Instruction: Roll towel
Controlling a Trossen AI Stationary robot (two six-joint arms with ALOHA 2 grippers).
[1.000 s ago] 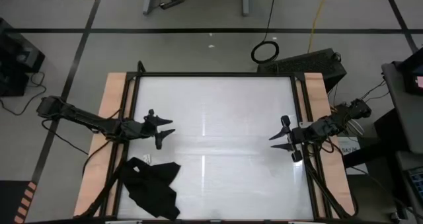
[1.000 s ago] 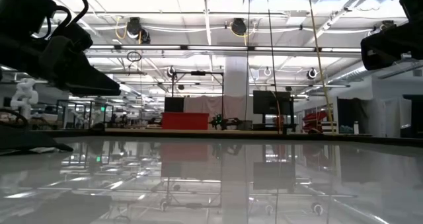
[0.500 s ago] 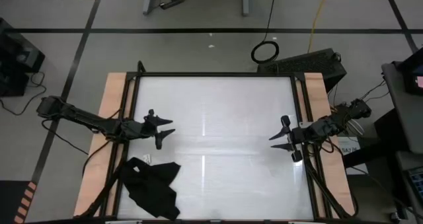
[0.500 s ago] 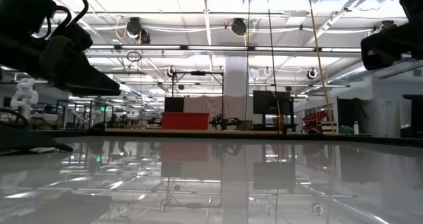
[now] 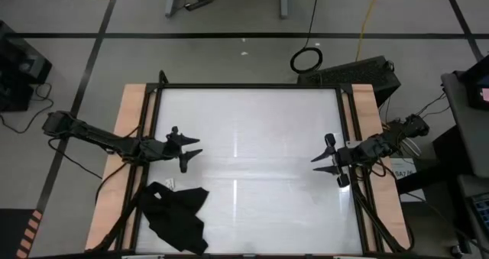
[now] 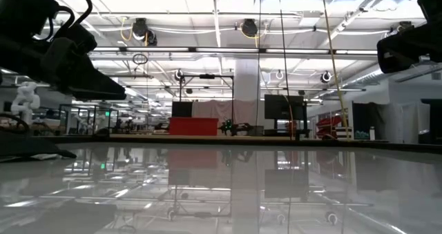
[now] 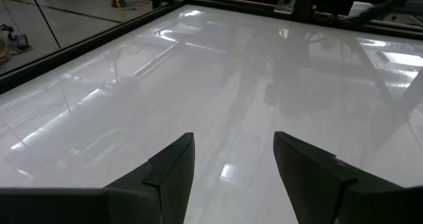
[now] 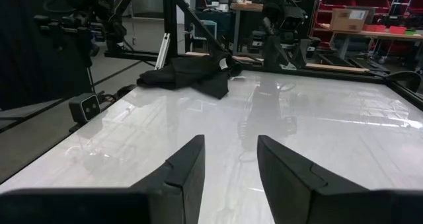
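Two dark jointed arms, pointed black claws

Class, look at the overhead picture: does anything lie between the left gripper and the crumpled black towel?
Nothing visible does. The left gripper, open, hangs above bare table; the towel lies crumpled near the table's corner on that arm's side.

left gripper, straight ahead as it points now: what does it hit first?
Probably nothing on the table. The left gripper is open and points across bare tabletop toward the right gripper on the far side. The towel lies crumpled off to its side, out of line. Height is unclear.
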